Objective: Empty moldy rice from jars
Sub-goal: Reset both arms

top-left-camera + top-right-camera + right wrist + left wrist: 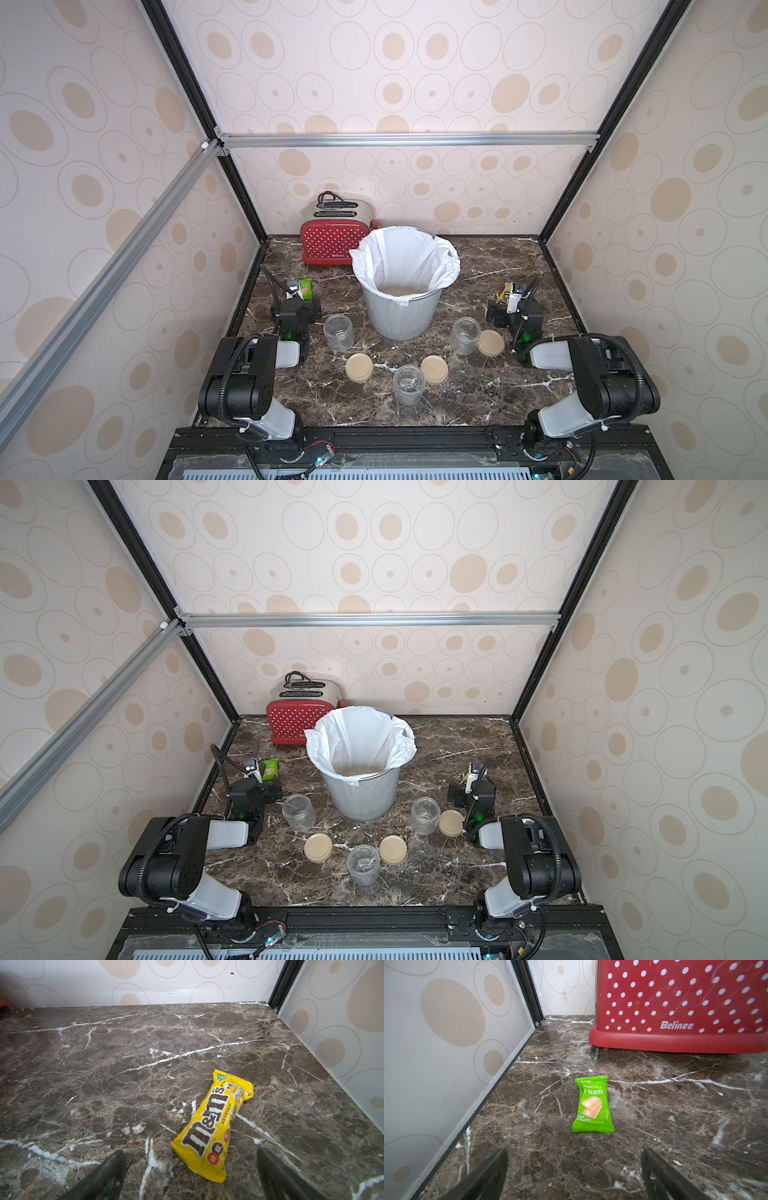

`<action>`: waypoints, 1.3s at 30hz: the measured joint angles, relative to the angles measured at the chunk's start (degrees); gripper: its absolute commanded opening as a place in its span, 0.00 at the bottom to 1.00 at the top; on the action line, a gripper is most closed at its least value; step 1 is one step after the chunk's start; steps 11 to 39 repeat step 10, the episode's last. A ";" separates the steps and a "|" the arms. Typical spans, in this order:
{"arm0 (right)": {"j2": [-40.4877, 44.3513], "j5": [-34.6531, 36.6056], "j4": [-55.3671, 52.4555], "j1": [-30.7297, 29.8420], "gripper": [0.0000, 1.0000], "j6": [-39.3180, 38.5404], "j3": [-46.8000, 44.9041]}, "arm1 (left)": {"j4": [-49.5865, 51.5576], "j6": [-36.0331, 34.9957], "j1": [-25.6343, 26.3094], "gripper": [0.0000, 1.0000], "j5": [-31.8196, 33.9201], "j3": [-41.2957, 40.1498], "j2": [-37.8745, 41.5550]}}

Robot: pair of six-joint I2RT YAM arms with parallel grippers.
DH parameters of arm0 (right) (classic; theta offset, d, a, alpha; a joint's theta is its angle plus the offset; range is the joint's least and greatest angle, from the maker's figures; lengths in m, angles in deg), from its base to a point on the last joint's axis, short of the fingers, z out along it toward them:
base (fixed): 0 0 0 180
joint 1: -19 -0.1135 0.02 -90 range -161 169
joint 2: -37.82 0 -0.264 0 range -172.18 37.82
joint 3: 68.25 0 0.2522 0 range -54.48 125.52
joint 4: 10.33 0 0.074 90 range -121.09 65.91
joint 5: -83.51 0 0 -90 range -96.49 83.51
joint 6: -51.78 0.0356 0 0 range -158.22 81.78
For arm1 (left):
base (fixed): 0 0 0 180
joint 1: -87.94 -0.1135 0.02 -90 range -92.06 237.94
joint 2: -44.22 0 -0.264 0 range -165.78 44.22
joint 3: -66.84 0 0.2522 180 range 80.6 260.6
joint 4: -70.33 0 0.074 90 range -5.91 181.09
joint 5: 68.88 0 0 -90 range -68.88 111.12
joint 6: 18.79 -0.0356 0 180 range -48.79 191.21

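Observation:
Three clear glass jars stand open and look empty in both top views: left, middle, right. Their beige lids lie flat beside them. Pale moldy rice lies at the bottom of the lined mesh bin. My left gripper is open over bare marble near the left wall, away from the jars. Over by the right wall my right gripper is open too, its jaws wide with nothing gripped.
A green snack packet lies just ahead of the left fingers, with a red polka-dot toaster behind it. A yellow candy bag reaches between the right fingers, flat on the marble. Walls close in both sides.

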 measured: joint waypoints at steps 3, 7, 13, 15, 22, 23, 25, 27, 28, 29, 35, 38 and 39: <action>0.00 0.00 0.00 0.00 1.00 0.00 0.00 | 0.04 0.00 0.00 0.99 0.00 0.00 0.00; 0.00 0.00 -0.02 0.00 1.00 0.00 0.00 | 0.46 0.00 0.00 0.99 0.00 0.00 0.00; 0.00 0.00 -0.02 0.00 1.00 0.00 0.00 | 0.46 0.00 0.00 0.99 -0.02 0.00 0.00; 0.00 0.00 -0.02 0.00 1.00 0.00 0.00 | 0.46 0.00 0.00 0.99 -0.02 0.00 0.00; 0.00 0.00 -0.02 0.00 1.00 0.00 0.00 | 0.46 0.00 0.00 0.99 -0.02 0.00 0.00; 0.00 0.00 -0.02 0.00 1.00 0.00 0.00 | 0.46 0.00 0.00 0.99 -0.02 0.00 0.00; 0.00 0.00 -0.02 0.00 1.00 0.00 0.00 | 0.46 0.00 0.00 0.99 -0.02 0.00 0.00; 0.00 0.00 -0.02 0.00 1.00 0.00 0.00 | 0.46 0.00 0.00 0.99 -0.02 0.00 0.00; 0.00 0.00 -0.02 0.00 1.00 0.00 0.00 | 0.46 0.00 0.00 0.99 -0.02 0.00 0.00; 0.00 0.00 -0.02 0.00 1.00 0.00 0.00 | 0.46 0.00 0.00 0.99 -0.02 0.00 0.00; 0.00 0.00 -0.02 0.00 1.00 0.00 0.00 | 0.46 0.00 0.00 0.99 -0.02 0.00 0.00; 0.00 0.00 -0.02 0.00 1.00 0.00 0.00 | 0.46 0.00 0.00 0.99 -0.02 0.00 0.00; 0.00 0.00 -0.02 0.00 1.00 0.00 0.00 | 0.46 0.00 0.00 0.99 -0.02 0.00 0.00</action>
